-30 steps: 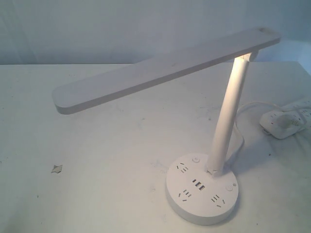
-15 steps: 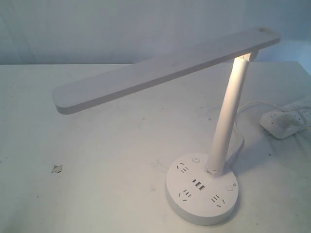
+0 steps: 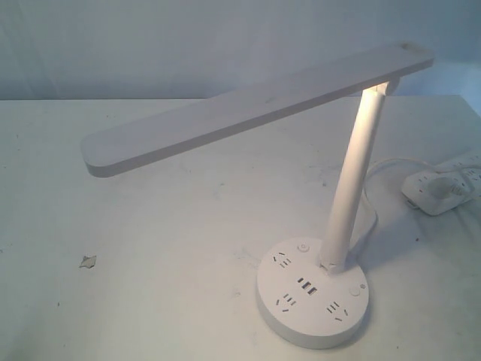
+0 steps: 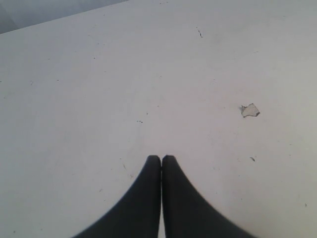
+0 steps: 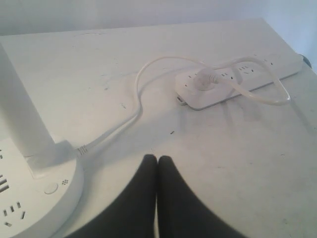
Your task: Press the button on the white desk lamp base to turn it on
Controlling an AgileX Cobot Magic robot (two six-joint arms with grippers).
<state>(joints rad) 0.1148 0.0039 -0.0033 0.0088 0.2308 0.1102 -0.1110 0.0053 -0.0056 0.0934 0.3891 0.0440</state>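
- The white desk lamp (image 3: pixel 347 197) stands on the table (image 3: pixel 150 301). Its lamp base (image 3: pixel 312 301), a thick round disc, is set flat on the table at the near right of the exterior view.
- A small grey scrap (image 3: pixel 89 261) is seen on the table well to the left of the lamp base.
- The left fingers (image 4: pixel 148 188) are pressed together with nothing held between them. They are shown over bare table with the scrap near their tips, so well left of the lamp base. They are not seen in the exterior view.
- The long flat bar head (image 3: pixel 255 109) is carried high above the table and reaches out leftward from above the lamp base, its free end lower than its hinged end.
- Socket groups, a short row of ports and two small round buttons are shown on top of the lamp base, one button (image 3: pixel 303 247) at the back beside the stem foot and the other (image 3: pixel 354 289) toward the right edge.
- The slim stem (image 3: pixel 359 150) rises from the back of the lamp base and leans rightward; a warm brightness is seen on its upper part under the head.
- The right fingers (image 5: pixel 171 198) are likewise closed on each other and empty. They are held over the table just beside the lamp base and apart from it.
- A white cable (image 5: pixel 84 147) is led from the back of the lamp base to a power strip (image 3: pixel 443 188) lying to its right, well apart.
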